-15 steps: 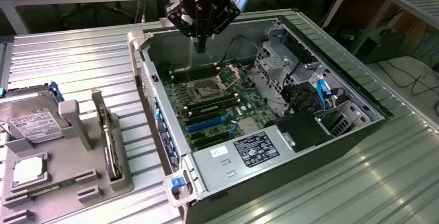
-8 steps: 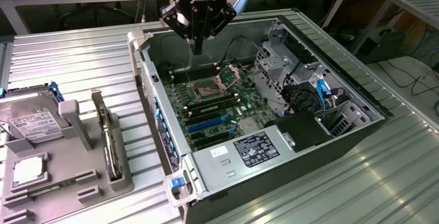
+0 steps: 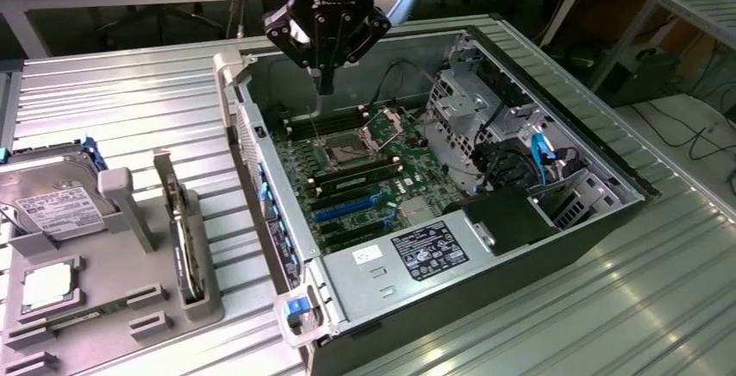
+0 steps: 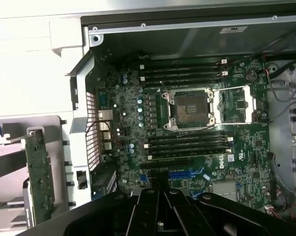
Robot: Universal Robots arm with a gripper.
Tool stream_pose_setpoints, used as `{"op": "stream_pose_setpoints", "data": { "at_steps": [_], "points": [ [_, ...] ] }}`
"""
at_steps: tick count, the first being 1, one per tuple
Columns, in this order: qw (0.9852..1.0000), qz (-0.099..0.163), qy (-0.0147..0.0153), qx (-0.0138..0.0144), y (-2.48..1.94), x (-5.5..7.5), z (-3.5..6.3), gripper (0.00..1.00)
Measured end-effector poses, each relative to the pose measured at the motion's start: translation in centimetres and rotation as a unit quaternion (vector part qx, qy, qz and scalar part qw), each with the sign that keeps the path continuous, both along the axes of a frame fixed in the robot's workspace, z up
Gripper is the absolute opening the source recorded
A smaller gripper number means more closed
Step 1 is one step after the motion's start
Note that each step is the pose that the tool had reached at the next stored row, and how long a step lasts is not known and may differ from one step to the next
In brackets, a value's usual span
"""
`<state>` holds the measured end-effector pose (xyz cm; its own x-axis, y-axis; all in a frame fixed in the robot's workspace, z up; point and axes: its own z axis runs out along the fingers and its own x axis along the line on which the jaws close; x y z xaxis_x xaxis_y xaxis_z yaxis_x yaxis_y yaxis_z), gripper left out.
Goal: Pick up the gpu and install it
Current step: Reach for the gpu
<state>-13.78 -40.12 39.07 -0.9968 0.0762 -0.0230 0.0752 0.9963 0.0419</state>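
The gpu (image 3: 182, 255) is standing on edge in the gray holder (image 3: 115, 307) on the desk (image 3: 115, 100), just outside the open case (image 3: 247, 134), while farther back the gripper (image 3: 326, 90) is hovering above the motherboard (image 3: 380, 169), fingers (image 3: 327, 70) pressed together, empty.

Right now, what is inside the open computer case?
A motherboard with an open CPU socket, empty blue expansion slots, a power supply and a drive cage. Whatever lies under the power supply is covered.

gpu (image 4: 39, 182): green board | motherboard (image 3: 380, 169): green, blue slots | claw (image 3: 326, 85): black | worktop (image 3: 127, 100): silver, ribbed | tray (image 3: 115, 307): grey | hard drive (image 3: 46, 195): silver, white label
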Motion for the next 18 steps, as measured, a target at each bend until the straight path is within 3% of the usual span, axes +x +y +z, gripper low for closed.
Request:
{"op": "stream_pose_setpoints", "data": {
  "at_steps": [18],
  "points": [
    [1.0000,0.000,0.0002,-0.0003,-0.69,-3.1,-0.31,0.11]
  ]
}}
